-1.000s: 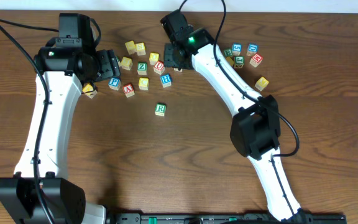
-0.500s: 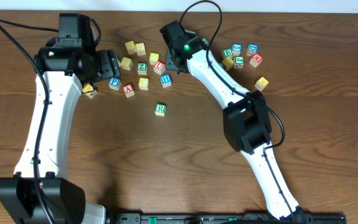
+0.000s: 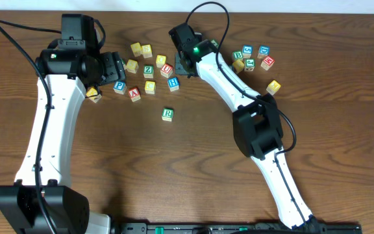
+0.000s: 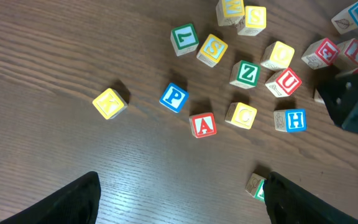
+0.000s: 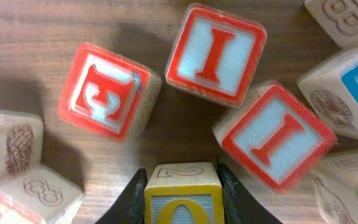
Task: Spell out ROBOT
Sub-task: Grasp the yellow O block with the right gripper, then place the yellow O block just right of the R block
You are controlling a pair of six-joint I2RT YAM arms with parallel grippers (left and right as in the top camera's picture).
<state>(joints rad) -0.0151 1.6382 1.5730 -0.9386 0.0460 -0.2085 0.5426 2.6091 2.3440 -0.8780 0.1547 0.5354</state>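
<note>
In the right wrist view my right gripper (image 5: 182,180) is shut on a yellow O cube (image 5: 182,200), with a black finger pressed against each side of it. From overhead that gripper (image 3: 182,65) sits low over the block cluster beside the red U cube (image 3: 166,68). The green R cube (image 3: 167,114) lies alone nearer the table's middle, and its edge (image 4: 255,185) peeks out by my left finger. A green B cube (image 3: 238,55) is in the right-hand group. My left gripper (image 4: 179,205) hangs open above bare wood, holding nothing.
Red I cubes (image 5: 216,55) (image 5: 275,137) and a red E cube (image 5: 104,90) crowd the held cube. Red A (image 3: 134,94), blue H (image 3: 173,83), blue P (image 3: 119,86) and green Z (image 3: 148,69) lie in the middle cluster. A lone yellow cube (image 3: 94,95) rests under the left arm.
My right arm lowered its wrist into the cluster and its jaws closed onto the yellow O cube. The left arm and the other cubes stayed put.
</note>
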